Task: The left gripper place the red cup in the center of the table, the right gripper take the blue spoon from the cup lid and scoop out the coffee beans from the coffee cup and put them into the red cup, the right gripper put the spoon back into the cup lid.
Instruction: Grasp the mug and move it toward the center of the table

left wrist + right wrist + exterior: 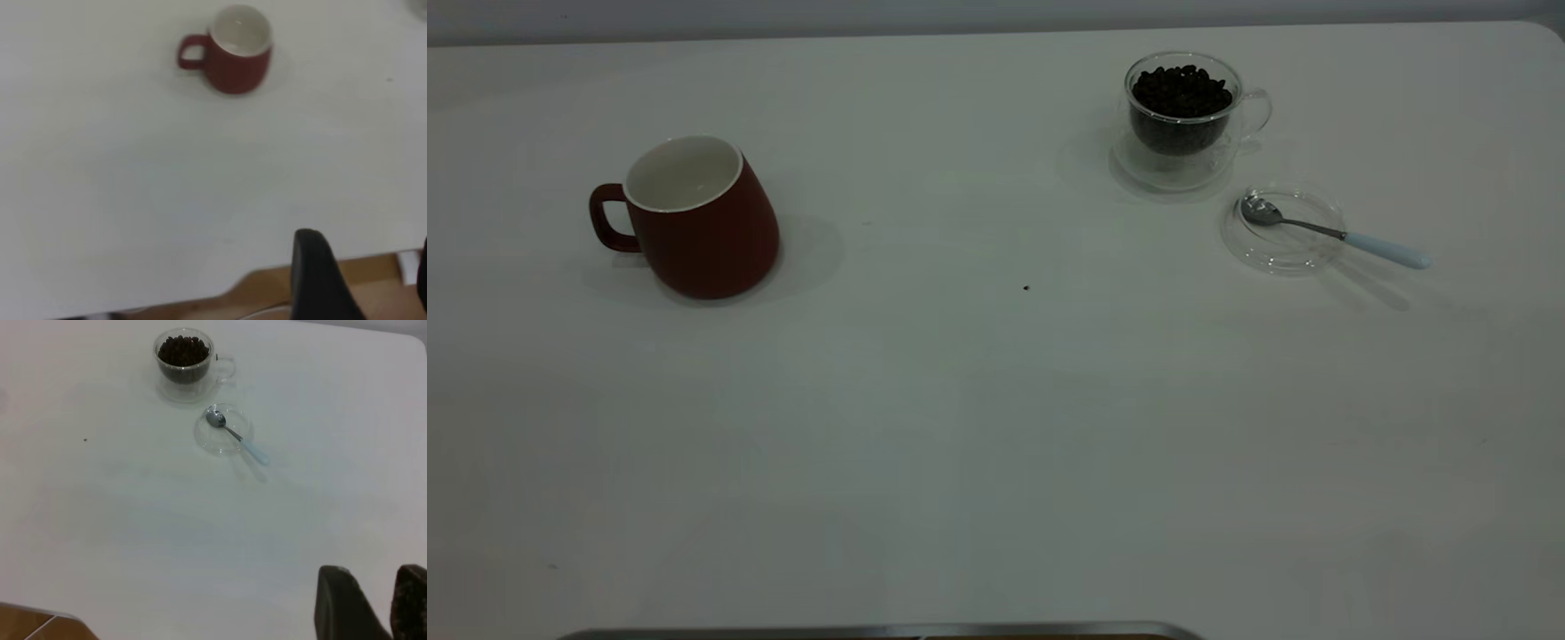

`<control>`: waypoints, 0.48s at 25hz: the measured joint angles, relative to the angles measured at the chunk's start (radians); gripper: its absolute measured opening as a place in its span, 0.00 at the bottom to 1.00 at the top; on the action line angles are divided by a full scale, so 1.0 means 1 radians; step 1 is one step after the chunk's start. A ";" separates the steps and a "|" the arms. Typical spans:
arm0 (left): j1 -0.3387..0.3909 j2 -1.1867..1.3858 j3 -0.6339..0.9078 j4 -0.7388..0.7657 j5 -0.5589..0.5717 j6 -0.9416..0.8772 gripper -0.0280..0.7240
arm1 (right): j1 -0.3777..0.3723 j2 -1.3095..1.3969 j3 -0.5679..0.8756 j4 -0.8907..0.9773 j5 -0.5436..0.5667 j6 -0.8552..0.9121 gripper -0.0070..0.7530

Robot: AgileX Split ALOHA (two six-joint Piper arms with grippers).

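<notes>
Left pincer (370,280): at the table's near edge, over wood-coloured flooring; one dark finger and a sliver of the other show, set apart, nothing between them.
Right pincer (377,607): low over the table's near side, well apart from the glassware; two dark fingers stand slightly apart, empty.
Red cup (694,218): upright on the left side, handle outward, white inside.
Coffee cup (1183,116): far right, heaped with coffee beans (1181,89).
Cup lid (1282,231): just beside the coffee cup.
Blue spoon (1334,233): bowl in the lid, handle overhanging its rim.
Table (996,427): plain white, one dark speck (1025,287) near the centre.
Writing: none readable.
</notes>
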 joint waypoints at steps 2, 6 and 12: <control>0.000 0.115 -0.037 0.022 -0.032 0.029 0.66 | 0.000 0.000 0.000 0.000 0.000 0.000 0.32; 0.000 0.383 -0.092 0.030 -0.107 0.107 0.80 | 0.000 0.000 0.000 0.000 0.000 0.000 0.32; 0.000 0.705 -0.119 0.009 -0.410 0.210 0.82 | 0.000 0.000 0.000 0.000 0.000 0.000 0.32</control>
